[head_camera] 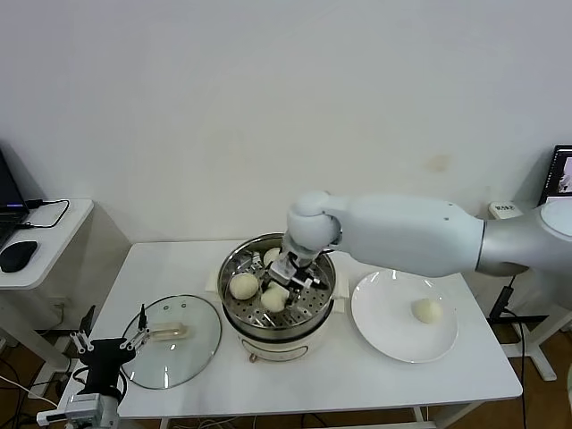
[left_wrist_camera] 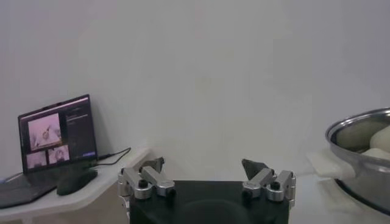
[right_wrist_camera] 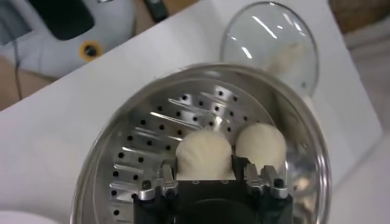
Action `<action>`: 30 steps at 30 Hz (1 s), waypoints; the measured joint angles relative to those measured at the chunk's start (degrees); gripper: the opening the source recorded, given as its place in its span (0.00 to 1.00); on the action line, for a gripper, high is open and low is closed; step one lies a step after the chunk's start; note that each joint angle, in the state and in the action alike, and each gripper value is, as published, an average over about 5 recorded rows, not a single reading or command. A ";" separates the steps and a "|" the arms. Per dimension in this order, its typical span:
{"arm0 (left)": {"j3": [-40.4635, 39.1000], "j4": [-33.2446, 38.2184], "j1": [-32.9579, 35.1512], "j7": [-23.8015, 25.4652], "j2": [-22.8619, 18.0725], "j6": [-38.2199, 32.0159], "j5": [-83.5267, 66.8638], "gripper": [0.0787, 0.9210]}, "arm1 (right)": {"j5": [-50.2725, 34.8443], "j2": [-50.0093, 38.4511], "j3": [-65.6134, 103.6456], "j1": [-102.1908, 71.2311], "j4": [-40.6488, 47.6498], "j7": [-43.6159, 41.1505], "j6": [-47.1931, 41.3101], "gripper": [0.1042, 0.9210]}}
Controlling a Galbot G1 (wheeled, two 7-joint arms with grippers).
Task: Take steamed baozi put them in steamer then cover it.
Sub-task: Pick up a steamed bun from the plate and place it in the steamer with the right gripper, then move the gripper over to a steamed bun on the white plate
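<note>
Your right gripper [right_wrist_camera: 206,176] pinches a smooth cream baozi [right_wrist_camera: 205,154] inside the shiny perforated steamer [right_wrist_camera: 146,122], while the left gripper's [left_wrist_camera: 205,173] jaws hang spread.

The round shiny stainless-steel steamer [head_camera: 279,308] with perforated floor sits upright on its cream-white base at the table's middle, uncovered, holding three small cream-white steamed baozi [head_camera: 243,285]; a fourth lies on the plate, and the round clear glass cover [head_camera: 172,340] lies flat just beside the steamer's left
</note>
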State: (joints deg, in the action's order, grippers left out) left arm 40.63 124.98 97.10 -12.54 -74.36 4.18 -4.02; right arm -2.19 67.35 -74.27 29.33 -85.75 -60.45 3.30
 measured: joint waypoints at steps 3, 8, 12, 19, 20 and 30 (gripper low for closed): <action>0.00 -0.10 0.02 -0.03 -0.02 -0.11 -0.03 0.88 | 1.06 0.35 -0.41 0.02 -0.24 -0.31 1.19 0.56; 0.04 -0.30 -0.03 -0.05 0.02 -0.17 -0.05 0.88 | 2.31 0.55 -0.83 -0.02 -0.69 -0.49 2.56 0.62; 0.04 -0.56 -0.09 -0.07 0.05 -0.20 -0.06 0.88 | 3.09 0.41 -0.89 0.12 -1.14 -0.65 3.29 0.76; 0.13 -0.64 -0.20 -0.07 0.38 -0.23 -0.04 0.88 | 3.16 -1.07 0.20 1.19 -1.31 -1.59 3.37 0.88; 0.16 -0.64 -0.19 -0.07 0.47 -0.23 -0.02 0.88 | 2.97 -1.49 0.63 1.33 -1.28 -1.85 3.06 0.88; 0.32 -0.26 0.13 0.03 1.73 -0.25 0.04 0.88 | -0.34 -9.69 7.01 1.16 -0.99 -4.67 -6.03 0.88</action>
State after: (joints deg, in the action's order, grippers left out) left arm 40.95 124.72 97.23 -12.51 -72.63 3.93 -3.98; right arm -2.53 57.66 -67.26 30.50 -86.74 -65.12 -2.73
